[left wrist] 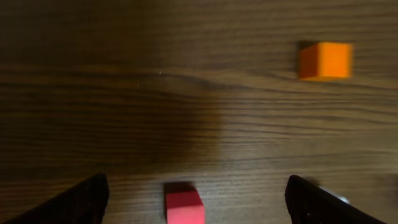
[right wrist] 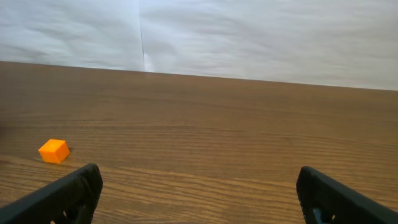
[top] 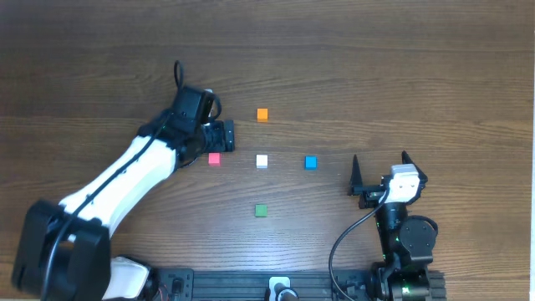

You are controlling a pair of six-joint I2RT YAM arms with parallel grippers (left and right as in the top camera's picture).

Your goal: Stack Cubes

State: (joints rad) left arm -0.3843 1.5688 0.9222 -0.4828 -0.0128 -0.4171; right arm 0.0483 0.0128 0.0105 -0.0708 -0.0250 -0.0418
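Wood-grain table [top: 418, 67] w/ five separate cubes: pink cube [top: 214, 159], white cube [top: 262, 161], blue cube [top: 311, 162] in a row; orange cube [top: 262, 114] beyond white, green cube [top: 261, 211] opp. side.

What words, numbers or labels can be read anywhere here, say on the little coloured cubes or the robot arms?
None can be read. The orange cube, red cube, white cube, blue cube and green cube have plain faces. No legible print shows on the left arm, the right arm or the wooden table.
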